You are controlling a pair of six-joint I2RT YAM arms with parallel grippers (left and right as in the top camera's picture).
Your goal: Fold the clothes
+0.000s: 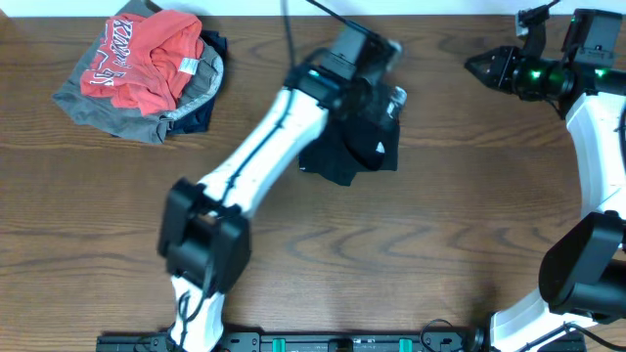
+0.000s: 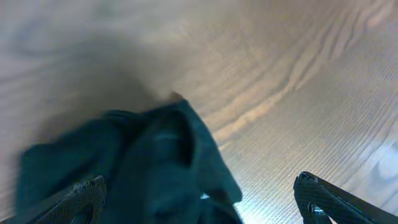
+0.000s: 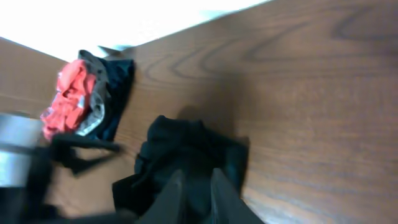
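A crumpled black garment (image 1: pixel 350 154) lies on the wooden table near the middle. It also shows in the left wrist view (image 2: pixel 155 162) and in the right wrist view (image 3: pixel 186 146). My left gripper (image 1: pixel 380 93) hovers over the garment's far edge. Its fingers (image 2: pixel 199 200) are spread wide open, with the cloth lying between them. My right gripper (image 1: pixel 481 66) is at the far right, apart from the garment and pointing left toward it. Its fingers (image 3: pixel 198 190) are close together and hold nothing.
A pile of clothes sits at the far left of the table: a red shirt (image 1: pixel 147 59) on top of grey and navy pieces, also in the right wrist view (image 3: pixel 71 99). The left arm (image 1: pixel 254 166) crosses the table diagonally. The table's far edge (image 3: pixel 186 34) is close behind.
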